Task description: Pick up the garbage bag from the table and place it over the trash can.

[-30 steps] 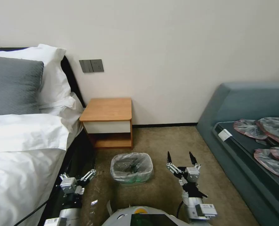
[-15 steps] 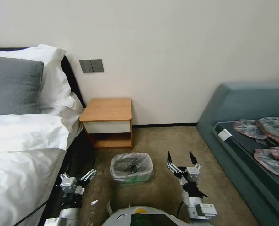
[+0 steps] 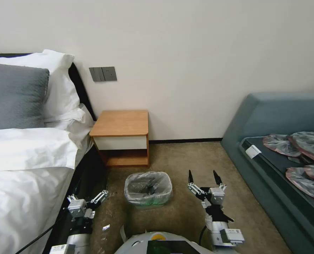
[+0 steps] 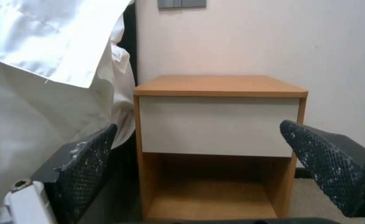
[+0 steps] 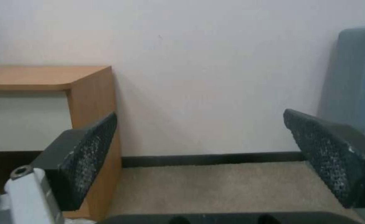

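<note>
Closest to me, low in the head view, my left gripper (image 3: 87, 201) hangs beside the bed (image 3: 26, 169), its fingers spread apart and empty; its wrist view frames the nightstand between the two black pads (image 4: 87, 168). My right gripper (image 3: 202, 178) hangs over the carpet (image 3: 185, 211) to the right of the bin, fingers pointing forward, wide apart and holding nothing; its wrist view looks at the wall between its pads (image 5: 87, 149). Between the two grippers, a little farther off, the bin (image 3: 148, 188) stands on the carpet. The bag (image 3: 148, 183), thin, grey and crinkly, lines the bin, with its edge folded out over the rim all the way round; something green shows through the plastic near the bin's near side. Just behind the bin stands the worktop (image 3: 121, 122), a small nightstand with an orange-brown top, a white drawer front and an open lower shelf, set against the wall beside the bed. To the right, well apart from the bin, a teal sofa (image 3: 270, 116) carries several crumpled grey bags with reddish rims (image 3: 298, 155). On the wall above the nightstand is a grey switch plate (image 3: 102, 74).
</note>
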You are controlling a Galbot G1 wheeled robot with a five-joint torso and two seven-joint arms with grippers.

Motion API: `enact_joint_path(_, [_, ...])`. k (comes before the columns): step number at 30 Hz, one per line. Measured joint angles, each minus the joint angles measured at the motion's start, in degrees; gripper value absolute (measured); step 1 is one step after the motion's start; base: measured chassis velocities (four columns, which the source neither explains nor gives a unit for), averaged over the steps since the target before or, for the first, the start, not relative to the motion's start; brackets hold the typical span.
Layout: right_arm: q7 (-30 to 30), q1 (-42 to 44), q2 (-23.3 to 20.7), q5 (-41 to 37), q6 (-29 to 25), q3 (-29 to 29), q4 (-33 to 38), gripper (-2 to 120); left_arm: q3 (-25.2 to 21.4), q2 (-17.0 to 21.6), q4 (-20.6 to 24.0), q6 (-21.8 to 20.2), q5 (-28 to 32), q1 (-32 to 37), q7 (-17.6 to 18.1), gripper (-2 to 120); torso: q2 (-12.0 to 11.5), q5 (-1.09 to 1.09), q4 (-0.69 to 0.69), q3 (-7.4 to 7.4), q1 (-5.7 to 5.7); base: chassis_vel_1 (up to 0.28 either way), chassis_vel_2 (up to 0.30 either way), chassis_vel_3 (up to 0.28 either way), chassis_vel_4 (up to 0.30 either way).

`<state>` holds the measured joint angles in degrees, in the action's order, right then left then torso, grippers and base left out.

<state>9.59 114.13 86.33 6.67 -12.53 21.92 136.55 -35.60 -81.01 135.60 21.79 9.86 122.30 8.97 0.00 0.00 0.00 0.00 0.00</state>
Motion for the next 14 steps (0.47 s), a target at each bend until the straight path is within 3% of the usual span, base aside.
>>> enact_joint_path(14, [0.0,0.0,0.0,0.0,0.0,0.0,0.0,100,0.0,0.0,0.0,-0.1,0.0,0.0,0.0,100,0.0,0.00,0.00,0.00,0.00,0.000,0.000,0.000,0.000])
